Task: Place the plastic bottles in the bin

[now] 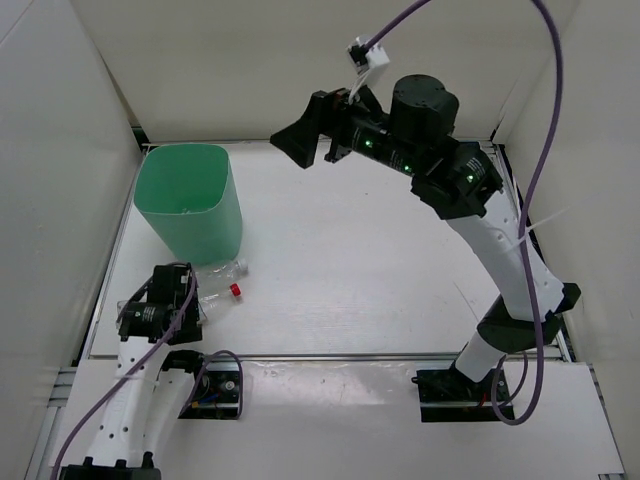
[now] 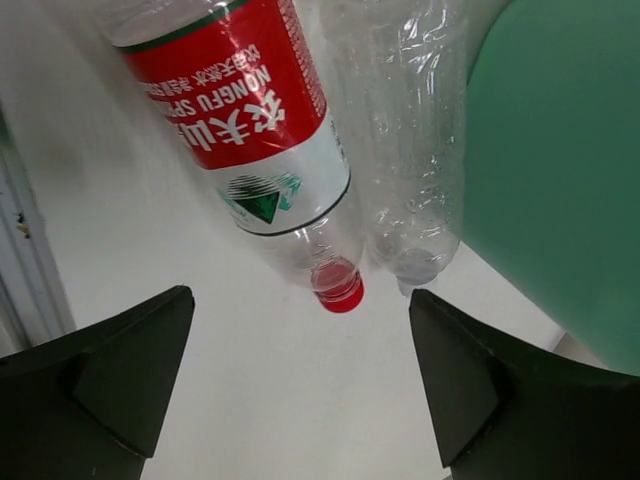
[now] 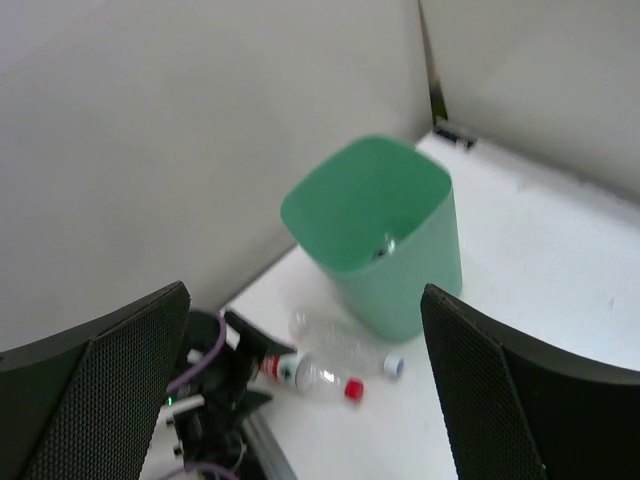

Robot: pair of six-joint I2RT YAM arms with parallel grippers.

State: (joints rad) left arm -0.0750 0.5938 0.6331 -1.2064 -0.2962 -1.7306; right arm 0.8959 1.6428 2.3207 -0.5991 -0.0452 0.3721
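Observation:
Two plastic bottles lie side by side on the table in front of the mint-green bin (image 1: 190,200). One has a red label (image 2: 240,120) and a red cap (image 1: 236,289). The other is plain and clear (image 2: 405,150) with a pale cap (image 3: 393,367), and it lies against the bin wall (image 2: 560,170). My left gripper (image 1: 165,298) hovers open over the red-labelled bottle; in its wrist view (image 2: 300,390) the red cap lies between the fingertips. My right gripper (image 1: 298,142) hangs open high over the table's back, and from its wrist view (image 3: 310,400) a small shiny object (image 3: 385,245) shows inside the bin (image 3: 380,220).
White walls close the table on the left, back and right. A metal rail (image 1: 320,356) runs along the near edge. The left arm's cabling (image 3: 205,385) lies close to the bottles.

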